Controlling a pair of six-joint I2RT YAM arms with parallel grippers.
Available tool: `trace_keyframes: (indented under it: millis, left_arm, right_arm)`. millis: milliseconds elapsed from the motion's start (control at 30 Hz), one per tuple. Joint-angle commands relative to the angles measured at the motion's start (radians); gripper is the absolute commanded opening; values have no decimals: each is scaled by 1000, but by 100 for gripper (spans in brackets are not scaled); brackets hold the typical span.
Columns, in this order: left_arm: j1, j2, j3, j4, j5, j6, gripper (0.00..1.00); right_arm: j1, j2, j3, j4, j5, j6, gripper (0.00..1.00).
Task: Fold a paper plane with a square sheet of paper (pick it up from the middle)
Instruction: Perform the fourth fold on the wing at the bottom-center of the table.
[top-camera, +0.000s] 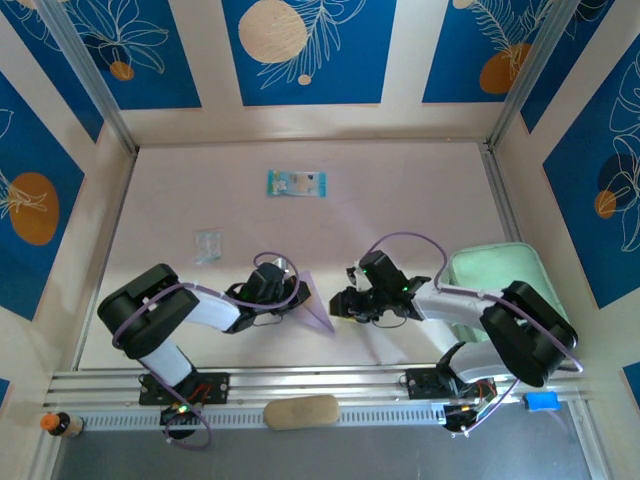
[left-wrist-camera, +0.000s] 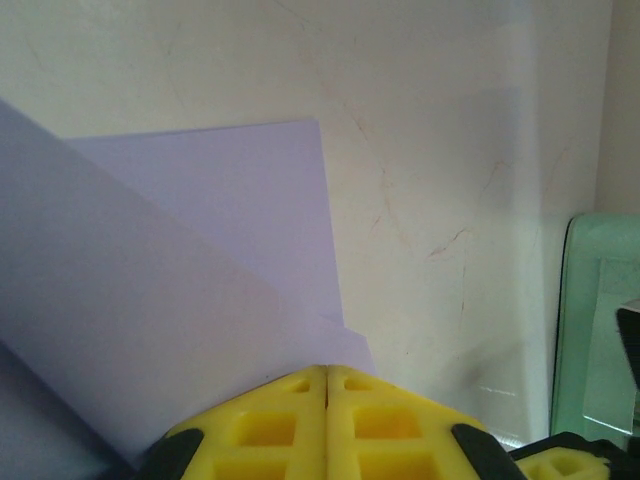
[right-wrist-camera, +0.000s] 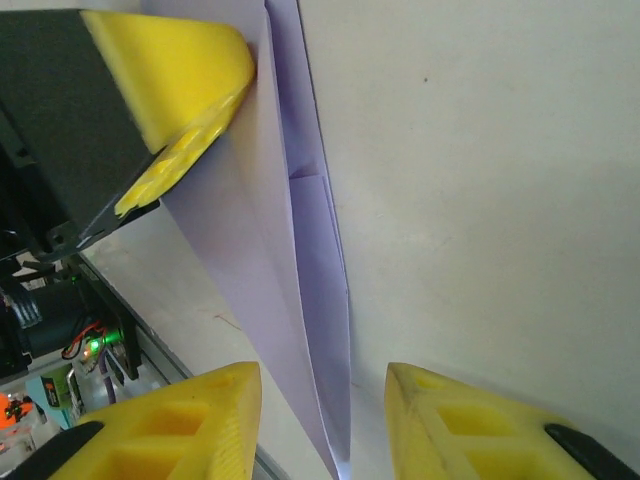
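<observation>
View from above, left to right. A small bottle with an orange cap (top-camera: 60, 424) stands at the near left corner, outside the pale counter (top-camera: 400, 200). A small clear wrapper (top-camera: 208, 245) lies on the left part of the counter, behind the left arm. The left gripper (top-camera: 296, 300) reaches toward the centre. Its yellow fingers (left-wrist-camera: 270, 425) are clenched flat against each other on one edge of the thin pale lilac paper (top-camera: 318, 307).

The lilac paper sits just left of centre, near the front edge. It is folded into a pointed, layered shape, with a sharp diagonal crease and a smaller flap showing below it in the left wrist view (left-wrist-camera: 190, 290). A small blue-green printed packet (top-camera: 297, 183) lies flat farther back, well apart from both arms.

The right gripper (top-camera: 338, 305) faces the left one at close range. In its wrist view its two yellow fingers (right-wrist-camera: 200, 425) stand released, clearly apart. The narrow tip of the lilac paper (right-wrist-camera: 300, 300) runs down into the gap between them, with the left gripper's finger (right-wrist-camera: 170, 80) at the paper's far end. A mint-green tray (top-camera: 500, 270) rests at the right edge of the counter, partly under the right arm.
</observation>
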Motion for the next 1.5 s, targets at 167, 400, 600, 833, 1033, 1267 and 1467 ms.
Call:
trace_keyframes:
  millis: [167, 400, 600, 833, 1033, 1267, 1467]
  left_arm:
    - [-12, 0, 9, 18, -11, 13, 6]
    - [-11, -1, 8, 10, -12, 13, 6]
    - [-11, 2, 9, 10, -12, 10, 6]
    - [-11, 1, 6, 7, -18, 8, 6]
    - [-12, -6, 5, 1, -21, 8, 6]
    - [-12, -22, 3, -23, -30, 11, 6]
    - [-11, -27, 2, -36, -33, 13, 6]
  right_arm:
    - [4, 122, 35, 117, -112, 18, 32]
    - [2, 153, 16, 194, -165, 22, 15]
    - [2, 185, 3, 214, -194, 0, 7]
    - [13, 220, -15, 233, -197, -15, 4]
    - [35, 245, -1, 205, -182, -36, 1]
    - [44, 244, 11, 162, -162, -49, 2]
    - [42, 205, 14, 130, -140, -53, 2]
